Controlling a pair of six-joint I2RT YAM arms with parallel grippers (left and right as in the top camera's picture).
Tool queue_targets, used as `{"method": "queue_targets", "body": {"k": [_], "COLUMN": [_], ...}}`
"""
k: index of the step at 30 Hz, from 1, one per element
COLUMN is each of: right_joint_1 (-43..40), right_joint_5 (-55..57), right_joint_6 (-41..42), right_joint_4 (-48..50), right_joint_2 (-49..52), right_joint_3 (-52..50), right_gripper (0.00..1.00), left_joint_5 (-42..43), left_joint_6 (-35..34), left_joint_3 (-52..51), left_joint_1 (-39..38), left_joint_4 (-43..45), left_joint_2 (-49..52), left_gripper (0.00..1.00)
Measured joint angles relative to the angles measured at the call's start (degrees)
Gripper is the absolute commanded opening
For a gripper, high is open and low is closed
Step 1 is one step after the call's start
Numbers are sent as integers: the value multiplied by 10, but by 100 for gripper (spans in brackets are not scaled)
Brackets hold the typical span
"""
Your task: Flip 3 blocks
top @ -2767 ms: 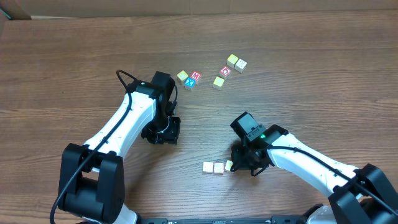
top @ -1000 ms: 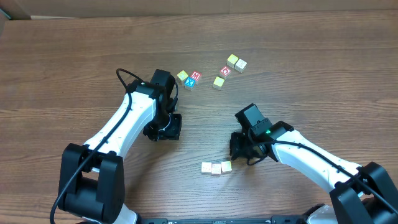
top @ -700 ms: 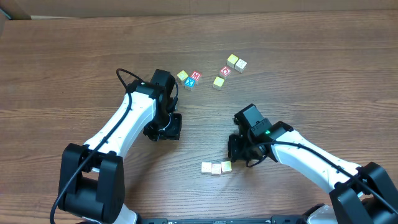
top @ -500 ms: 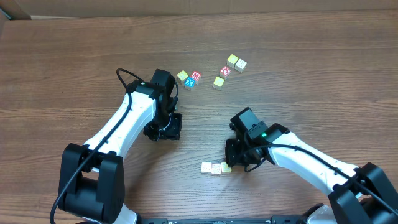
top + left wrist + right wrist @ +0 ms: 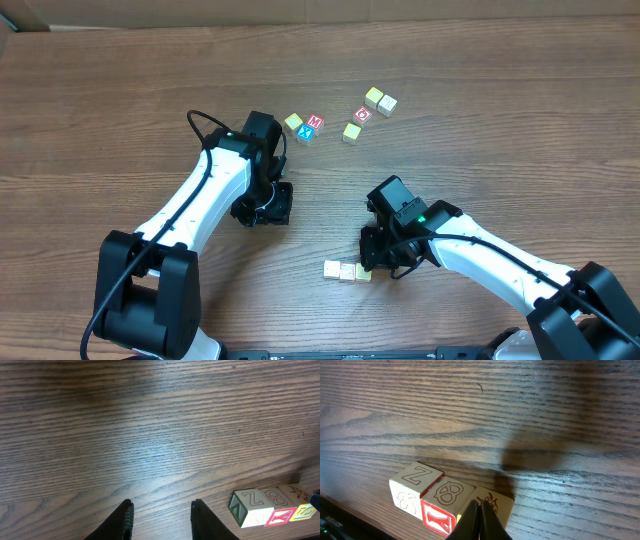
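Right gripper [image 5: 479, 516] pinched closed, empty, tips at the edge of the bug-picture block [image 5: 497, 502], end one of the three-block row [image 5: 346, 271]; contact unclear.

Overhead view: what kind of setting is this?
Probably a lab bench for robot manipulation trials: a wood-grain table, a white-and-black left arm and right arm mounted at its near edge, and small alphabet blocks as props.
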Motion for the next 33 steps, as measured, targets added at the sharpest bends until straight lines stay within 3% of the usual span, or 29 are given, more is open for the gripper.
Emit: {"method": "queue_targets", "body": {"k": [33], "right_joint_1": [0], "right_joint_5": [-21], "right_joint_6": [-36], "right_joint_4": [8], "right_joint_2": [0], "right_joint_3": [0], "right_gripper": [4], "left_joint_5": [0], "left_joint_6": [0], "left_joint_3": [0], "left_joint_1": [0], "left_joint_4": [0], "left_joint_2": [0], "left_gripper": [32]}}
